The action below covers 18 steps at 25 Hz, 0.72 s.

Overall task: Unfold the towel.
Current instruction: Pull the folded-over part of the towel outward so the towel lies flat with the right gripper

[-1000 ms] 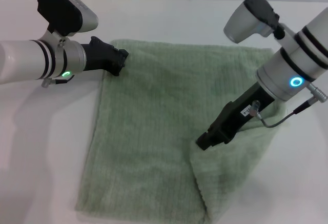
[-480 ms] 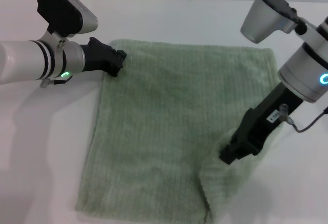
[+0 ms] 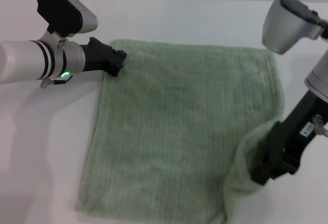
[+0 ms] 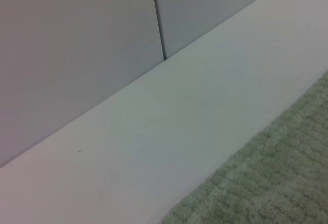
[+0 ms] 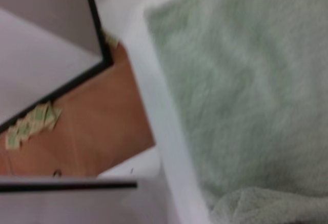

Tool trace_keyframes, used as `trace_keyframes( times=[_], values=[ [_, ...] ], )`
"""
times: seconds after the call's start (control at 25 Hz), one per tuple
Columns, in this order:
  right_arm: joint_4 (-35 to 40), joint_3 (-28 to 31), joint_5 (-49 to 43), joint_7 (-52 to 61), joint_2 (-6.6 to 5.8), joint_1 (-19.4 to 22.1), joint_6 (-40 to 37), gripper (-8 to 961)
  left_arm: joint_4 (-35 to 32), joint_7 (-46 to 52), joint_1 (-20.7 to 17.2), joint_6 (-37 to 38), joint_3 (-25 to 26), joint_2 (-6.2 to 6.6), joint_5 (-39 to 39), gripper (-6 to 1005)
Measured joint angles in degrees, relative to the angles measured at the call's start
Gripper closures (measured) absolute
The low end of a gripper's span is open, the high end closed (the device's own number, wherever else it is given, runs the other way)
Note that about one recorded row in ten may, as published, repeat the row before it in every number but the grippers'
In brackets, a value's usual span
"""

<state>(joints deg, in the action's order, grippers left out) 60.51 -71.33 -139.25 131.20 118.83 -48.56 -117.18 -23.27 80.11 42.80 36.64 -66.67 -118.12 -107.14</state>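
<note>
Head view: the folded near-right corner of the towel (image 3: 184, 131) is seen carried outward by the right gripper (image 3: 259, 175); a second ago it lay well inside the cloth, half a second ago partway out, and now it is drawn almost to the right edge. The fold is thereby judged nearly opened, with only a raised hump left at that corner. The right fingers appear pinched on the towel's edge, the cloth bunched around them. The left gripper (image 3: 119, 61) is unmoved, pressed on the far-left corner as an anchor; whether its fingers are spread cannot be told. The rest of the towel lies flat on the desk (image 3: 46, 131).

Left wrist view: only the towel's far hem and bare desk are shown; no fingers.

Right wrist view: flat towel is seen, with a lifted fold close by; no fingers are visible.
</note>
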Motion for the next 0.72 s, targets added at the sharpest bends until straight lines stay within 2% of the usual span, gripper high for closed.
trace_keyframes(
  times=[0.6, 0.72],
  values=[
    [0.1, -8.8, -1.5, 3.8, 0.08, 0.3, -6.5, 867, -0.4, 0.0, 0.0, 0.0, 0.3, 0.07, 0.0, 998],
    [0.1, -9.1, -1.6, 3.8, 0.08, 0.3, -6.9, 863, -0.4, 0.0, 0.1, 0.0, 0.4, 0.08, 0.0, 998]
  ],
)
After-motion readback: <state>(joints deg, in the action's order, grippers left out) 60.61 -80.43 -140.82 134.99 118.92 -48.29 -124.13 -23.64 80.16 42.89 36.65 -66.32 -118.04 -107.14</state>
